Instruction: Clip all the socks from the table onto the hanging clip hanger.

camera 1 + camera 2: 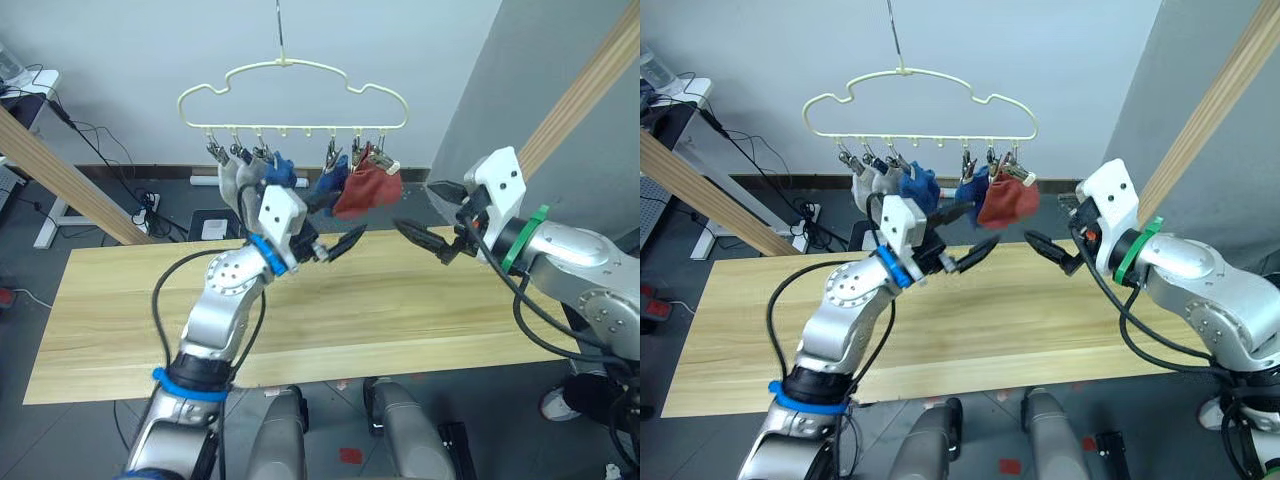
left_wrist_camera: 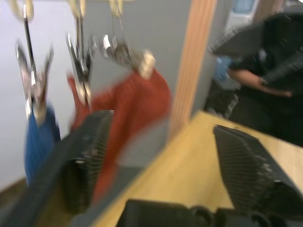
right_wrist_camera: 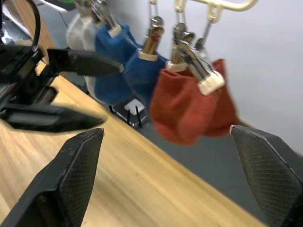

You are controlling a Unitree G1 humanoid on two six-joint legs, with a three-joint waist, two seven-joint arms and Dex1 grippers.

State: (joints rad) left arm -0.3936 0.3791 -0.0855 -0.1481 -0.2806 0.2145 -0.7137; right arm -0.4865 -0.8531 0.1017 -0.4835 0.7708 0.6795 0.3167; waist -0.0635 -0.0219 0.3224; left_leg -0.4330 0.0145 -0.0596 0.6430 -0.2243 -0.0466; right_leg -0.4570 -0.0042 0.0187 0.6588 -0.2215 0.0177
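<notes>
left claw (image 1: 333, 232): we see it released, holding nothing.
right claw (image 1: 424, 215): released too.
socks (image 1: 366, 188): all clipped on the clip hanger (image 1: 292, 95), just beyond both claws; bench (image 1: 120, 310) below.
risk: we judge a careless retreat could snag a sock loose.

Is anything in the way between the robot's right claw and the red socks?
Nothing visible. The right gripper is open and faces the red socks hanging from the clip hanger, with open air between them.
</notes>
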